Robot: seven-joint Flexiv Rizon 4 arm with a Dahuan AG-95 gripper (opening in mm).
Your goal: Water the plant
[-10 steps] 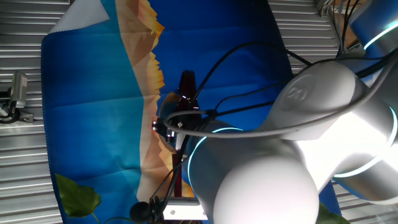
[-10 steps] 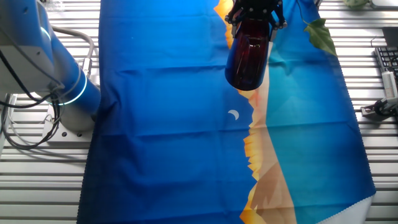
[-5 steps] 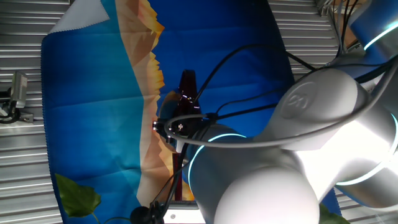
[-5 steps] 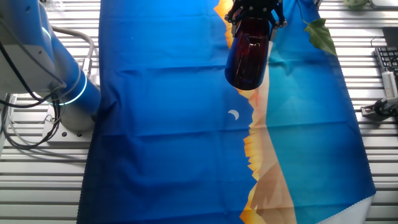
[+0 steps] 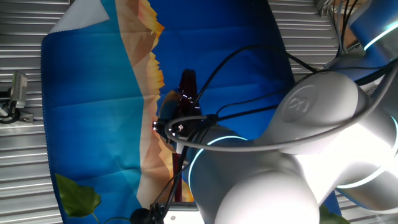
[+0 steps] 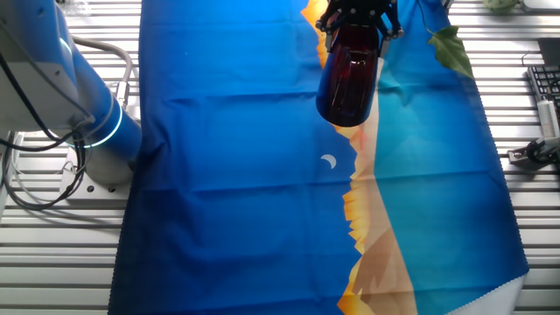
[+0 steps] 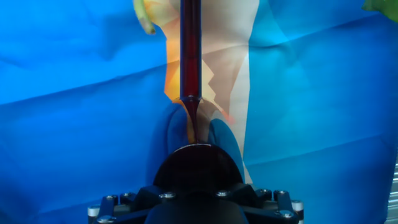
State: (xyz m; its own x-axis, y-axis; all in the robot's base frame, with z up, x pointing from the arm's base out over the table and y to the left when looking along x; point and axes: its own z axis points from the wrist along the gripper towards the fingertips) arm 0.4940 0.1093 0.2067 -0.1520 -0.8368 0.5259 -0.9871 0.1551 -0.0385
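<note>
Of the plant only leaves show: one broad green leaf [image 6: 455, 51] at the far edge of the blue cloth [image 6: 236, 175] in the other fixed view, another leaf [image 5: 78, 196] at the bottom left corner in one fixed view. Its pot is out of sight in all three pictures. The leaves look soft and easily bent, so the spout should not press on them; the plant itself needs no grasping, only water aimed at its soil.

The dark red watering can [image 6: 348, 74] hangs above the cloth-covered table [image 6: 525, 131], near the leaf but apart from it. The pincer [image 6: 357, 19] is clamped around the can's round body. In the hand view the long spout [image 7: 190, 50] points straight ahead. The glossy can looks slippery and likely heavy when full.
</note>
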